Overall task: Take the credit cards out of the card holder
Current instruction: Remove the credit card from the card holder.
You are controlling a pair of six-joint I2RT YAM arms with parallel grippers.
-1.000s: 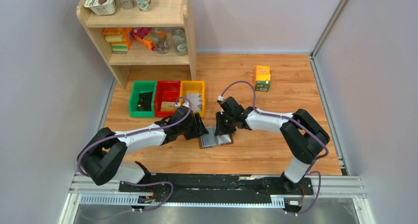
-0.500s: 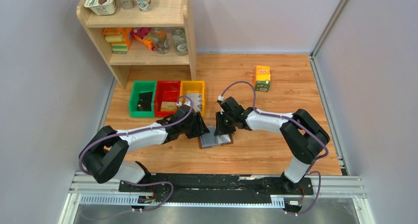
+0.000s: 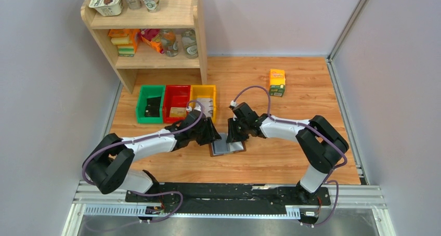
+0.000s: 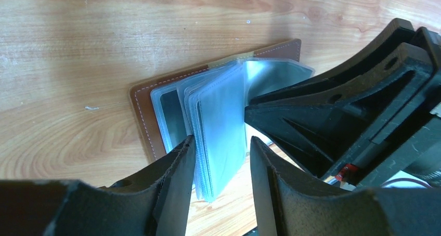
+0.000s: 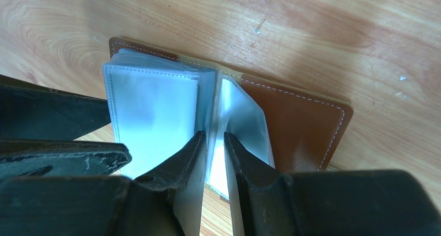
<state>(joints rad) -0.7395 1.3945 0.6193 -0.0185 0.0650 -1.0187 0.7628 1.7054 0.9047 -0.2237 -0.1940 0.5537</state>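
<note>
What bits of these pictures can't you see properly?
Card holder: in the top view, the left gripper and right gripper cover its upper part.
Sleeves: in the left wrist view they are cloudy, so I cannot tell whether cards are inside.
Right wrist view: a sleeve passes between the right gripper's fingers; whether it is pinched does not show.
Coloured bins: in the top view, their contents are too small to name.

Left gripper [image 4: 222, 141] part-open, right gripper [image 5: 214, 136] narrow, tips face to face.

The card holder [image 5: 291, 127] has a matt brown leather cover with pale stitching; its sleeves [image 5: 151, 116] are clear glossy plastic; the table [image 5: 312, 28] is smooth grained wood; the right gripper [image 5: 213, 142] is matt black plastic, scuffed.
</note>
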